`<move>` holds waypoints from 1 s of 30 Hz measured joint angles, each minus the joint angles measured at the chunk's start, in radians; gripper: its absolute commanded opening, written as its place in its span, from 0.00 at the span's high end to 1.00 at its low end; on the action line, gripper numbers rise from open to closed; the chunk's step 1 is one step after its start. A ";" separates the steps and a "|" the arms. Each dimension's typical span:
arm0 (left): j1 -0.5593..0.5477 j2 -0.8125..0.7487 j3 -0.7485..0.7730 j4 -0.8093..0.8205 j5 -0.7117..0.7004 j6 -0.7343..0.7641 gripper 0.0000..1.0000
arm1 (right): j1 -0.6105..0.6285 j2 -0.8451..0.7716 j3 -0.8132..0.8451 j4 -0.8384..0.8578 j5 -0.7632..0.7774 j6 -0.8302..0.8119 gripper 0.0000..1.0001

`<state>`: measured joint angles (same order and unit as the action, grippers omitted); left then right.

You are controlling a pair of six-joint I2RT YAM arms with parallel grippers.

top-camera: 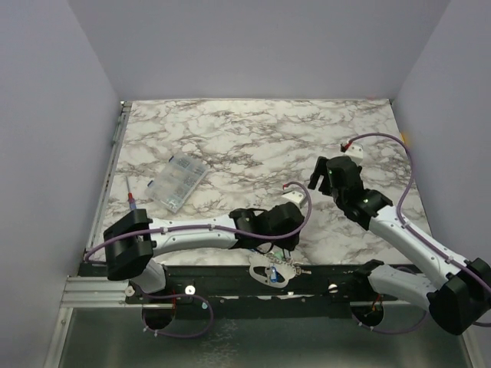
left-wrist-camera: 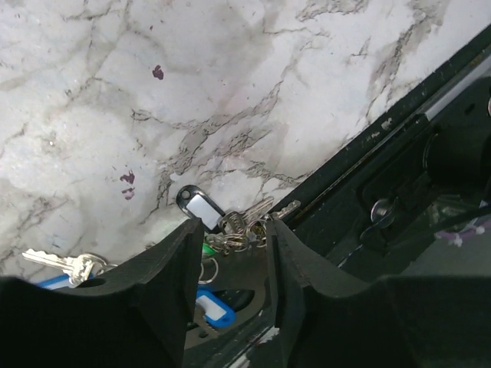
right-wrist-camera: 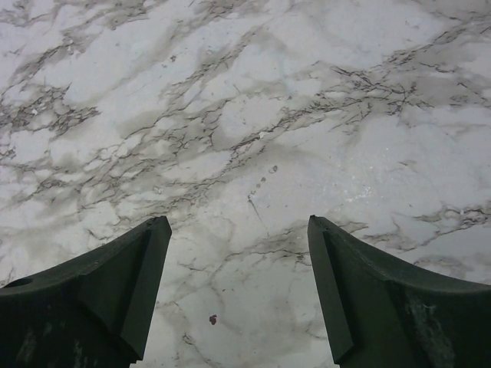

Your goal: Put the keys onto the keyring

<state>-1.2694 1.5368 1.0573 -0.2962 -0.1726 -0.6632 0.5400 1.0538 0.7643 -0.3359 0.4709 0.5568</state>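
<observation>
Left claw sits around the coiled silvery wire keyring, can't tell if pinching; right claw spread over veined marble.

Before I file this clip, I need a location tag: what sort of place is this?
Likely a robot test cell: left arm and right arm bolted along a marble-patterned tabletop, plain walls boxing it in.

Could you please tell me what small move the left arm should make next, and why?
Probably close the left gripper: its open fingers straddle the bunch of keys at the table's near edge, while the right gripper hangs open elsewhere.
</observation>
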 measured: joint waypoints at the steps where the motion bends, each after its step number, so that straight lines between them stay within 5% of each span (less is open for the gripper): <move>1: -0.006 0.019 0.022 -0.022 -0.012 -0.035 0.53 | -0.005 -0.003 0.000 -0.004 0.000 -0.003 0.17; 19: -0.076 0.381 0.312 -0.343 -0.083 -0.279 0.56 | -0.025 -0.122 -0.046 0.014 -0.061 -0.061 0.17; 30: -0.116 0.420 0.393 -0.502 -0.182 -0.339 0.61 | -0.025 -0.161 -0.069 0.044 -0.111 -0.065 0.17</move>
<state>-1.3857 1.9568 1.4502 -0.7982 -0.3550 -1.0019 0.5148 0.8928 0.6956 -0.2916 0.3599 0.4915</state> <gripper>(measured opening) 0.436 0.831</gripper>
